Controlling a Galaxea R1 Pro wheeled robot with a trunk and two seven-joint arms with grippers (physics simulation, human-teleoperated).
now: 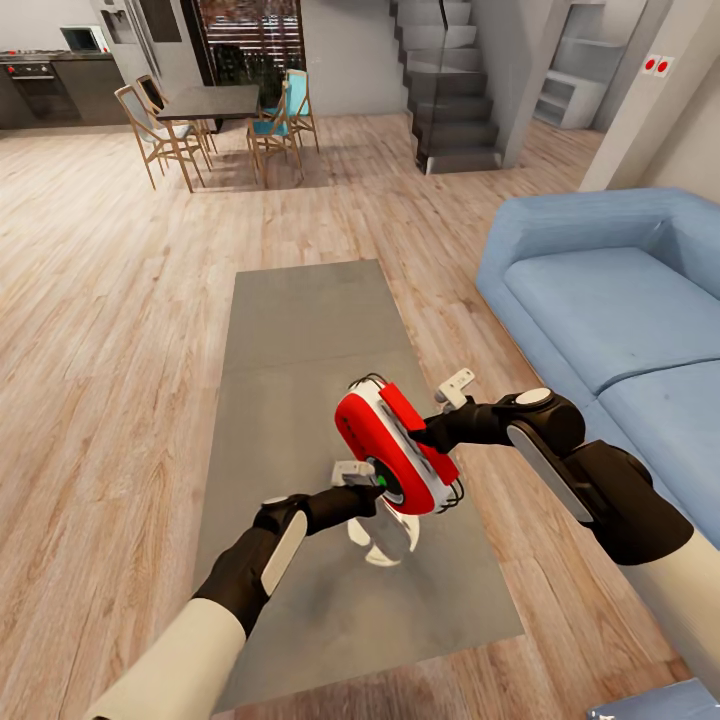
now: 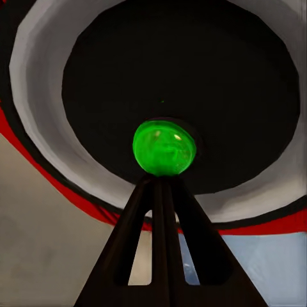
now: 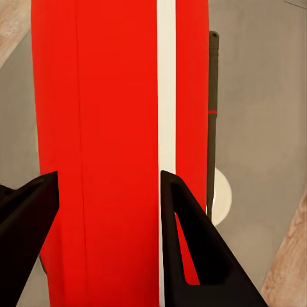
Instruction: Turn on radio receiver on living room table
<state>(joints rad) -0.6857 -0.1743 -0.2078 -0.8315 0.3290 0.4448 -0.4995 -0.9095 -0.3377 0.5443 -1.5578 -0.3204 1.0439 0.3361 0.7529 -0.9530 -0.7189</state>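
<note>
Sofa [image 1: 620, 300]: one, blue, soft and rounded, beside the table.
Table [image 1: 300, 330]: one, long, smooth grey top.
Radio receiver [image 1: 385, 440]: one, rounded, red with white edges, held above the table.
Right gripper [image 3: 105, 211]: clamped across the radio's red body.
Left gripper [image 2: 163, 185]: fingers together, tip touching the green button [image 2: 163, 147] on the dial.

A blue sofa [image 1: 620, 310] lines one side of the wood plank floor [image 1: 100, 300]. Far back stand a dark dining table [image 1: 210, 100], wooden chairs [image 1: 155, 135] and a grey staircase [image 1: 445, 90].
</note>
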